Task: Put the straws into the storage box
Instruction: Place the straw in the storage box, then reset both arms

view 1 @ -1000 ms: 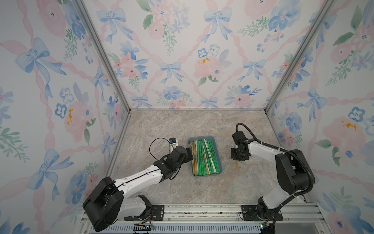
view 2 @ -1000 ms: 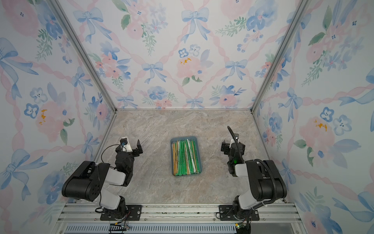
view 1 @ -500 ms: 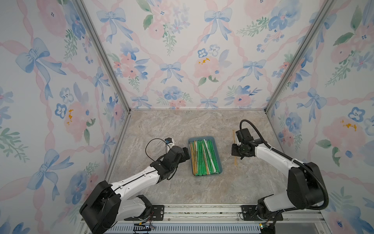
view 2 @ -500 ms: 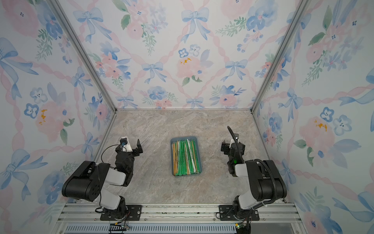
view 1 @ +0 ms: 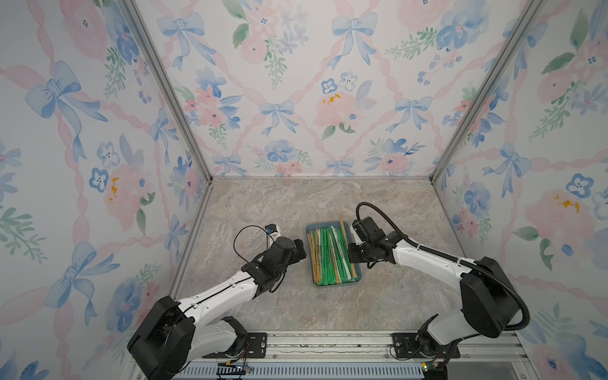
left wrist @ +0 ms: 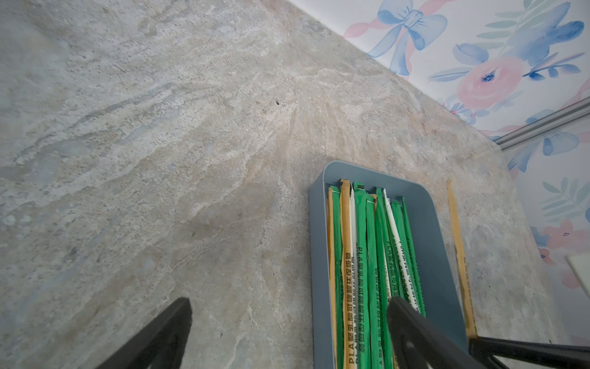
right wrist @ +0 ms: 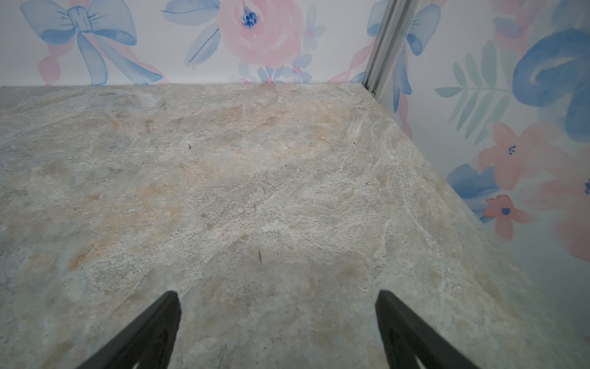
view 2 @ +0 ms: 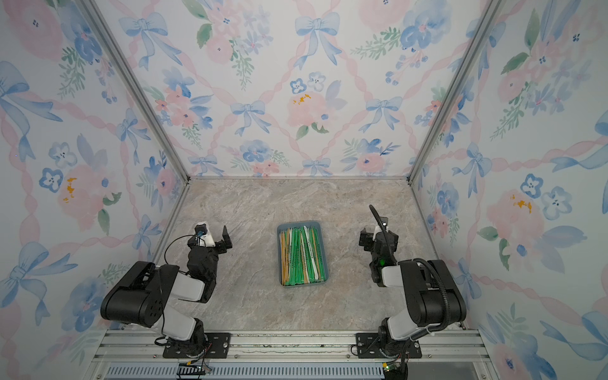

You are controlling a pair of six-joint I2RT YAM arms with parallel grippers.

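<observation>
Most straws (view 1: 329, 256) lie in the box (view 1: 337, 283), middle of the tabletop (view 1: 296, 204); one tan straw (left wrist: 458, 255) is held up over its right side. In a top view my left gripper (view 1: 300, 250) hovers at the box's left rim, fingers (left wrist: 166, 332) spread. My right gripper (view 1: 352, 254) is at the right rim, pinching that straw

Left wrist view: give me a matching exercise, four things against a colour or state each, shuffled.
Things:
1. storage box
2. lone straw in the right hand
3. left hand
4. table

Colour or state:
A. open
B. tan
C. marbled grey-beige
D. blue-grey

Pairs: 1-D, 2-B, 3-A, 4-C
</observation>
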